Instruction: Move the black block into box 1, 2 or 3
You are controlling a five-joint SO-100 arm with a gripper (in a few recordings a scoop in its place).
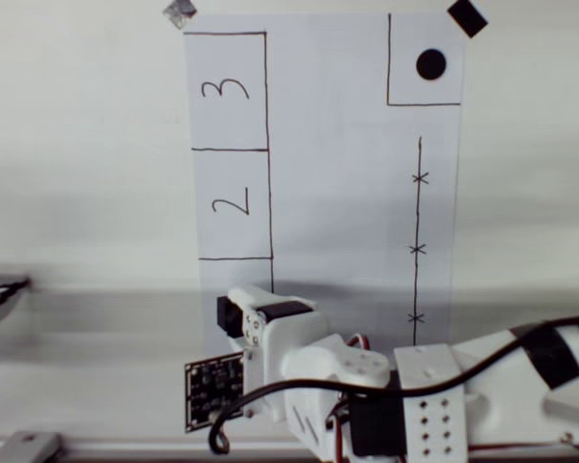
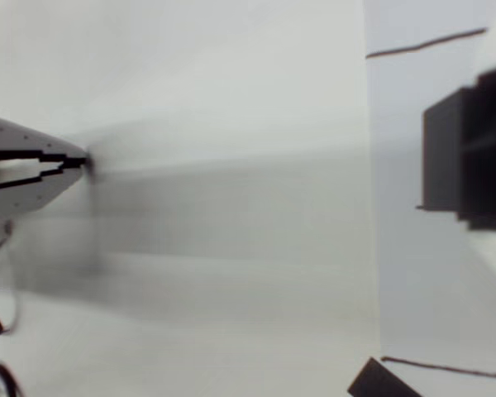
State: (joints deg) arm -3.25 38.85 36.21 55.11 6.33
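Note:
The black block (image 1: 228, 315) is a small matte cube at the tip of my white gripper (image 1: 239, 311), near the bottom of the overhead view. It hangs over the outlined rectangle below box 2, which is box 1 (image 1: 212, 280); the arm covers its number. In the wrist view the black block (image 2: 459, 157) sits at the right edge with white finger surfaces above and below it, so my gripper (image 2: 489, 157) is shut on it. There box 1 (image 2: 401, 273) lies between two drawn lines. I cannot tell whether the block touches the paper.
Box 2 (image 1: 232, 203) and box 3 (image 1: 226, 90) lie above on the white paper. An outlined square with a black dot (image 1: 430, 64) is at the top right, tape squares (image 1: 467, 16) at the corners. A grey pointed object (image 1: 0, 292) lies at the left edge.

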